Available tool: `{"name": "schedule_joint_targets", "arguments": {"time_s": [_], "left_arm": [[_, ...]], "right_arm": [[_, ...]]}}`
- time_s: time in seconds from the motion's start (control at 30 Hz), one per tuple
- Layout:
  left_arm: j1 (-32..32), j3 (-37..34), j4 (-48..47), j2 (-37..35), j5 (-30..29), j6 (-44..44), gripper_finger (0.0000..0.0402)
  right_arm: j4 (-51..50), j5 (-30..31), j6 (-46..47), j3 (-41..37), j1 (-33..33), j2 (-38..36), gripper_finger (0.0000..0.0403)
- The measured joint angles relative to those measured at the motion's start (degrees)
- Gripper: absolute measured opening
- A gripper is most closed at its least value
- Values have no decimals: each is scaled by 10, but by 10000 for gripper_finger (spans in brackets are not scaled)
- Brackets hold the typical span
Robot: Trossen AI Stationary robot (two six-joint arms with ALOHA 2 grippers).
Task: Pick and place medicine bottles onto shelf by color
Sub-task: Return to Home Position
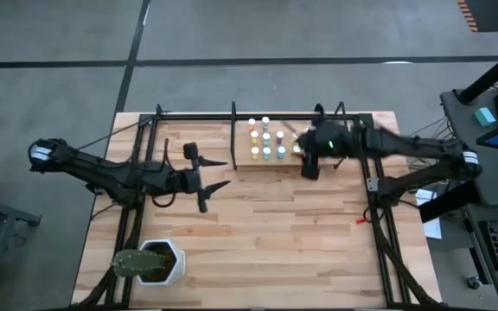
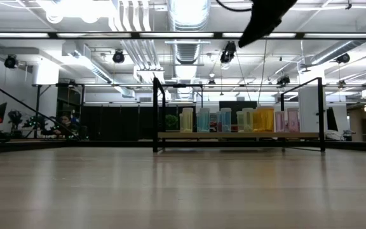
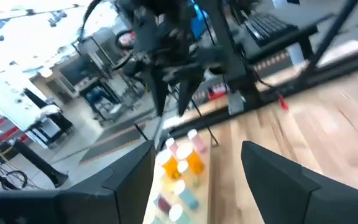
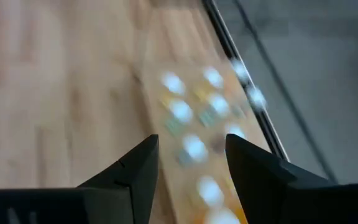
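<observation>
Right gripper (image 1: 309, 170) open-fingered, just beside medicine bottles (image 1: 271, 142)

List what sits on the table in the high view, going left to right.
white plant pot → left gripper, open → shelf carrying the medicine bottles → right gripper, open, at the shelf's right end.

Open tabletop (image 1: 275, 229) before crowded shelf (image 1: 242, 147)
</observation>
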Motion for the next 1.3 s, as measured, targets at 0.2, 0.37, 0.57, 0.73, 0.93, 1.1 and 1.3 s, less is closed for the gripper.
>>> {"name": "schedule_joint_targets", "arguments": {"time_s": [0.2,0.37,0.57,0.73,0.93,1.1,1.3], "left_arm": [[-46,-5,-188,-107,0,-38,191],[-91,-43,-223,-216,4,-62,132],[-93,-142,-185,-321,36,-39,67],[-93,-210,-151,-421,35,-28,32],[-92,-261,-134,-528,31,-27,2],[-92,-303,-129,-573,29,-27,1],[-92,-328,-128,-553,20,-28,0]], "right_arm": [[284,-1,-103,-183,98,-98,176],[500,-98,-172,-321,113,-188,175],[619,-121,-190,-432,89,-271,175],[622,-145,-188,-474,52,-344,175],[625,-177,-164,-516,12,-412,175],[661,-178,-174,-556,1,-446,175],[666,-182,-170,-588,-2,-485,175]]}}
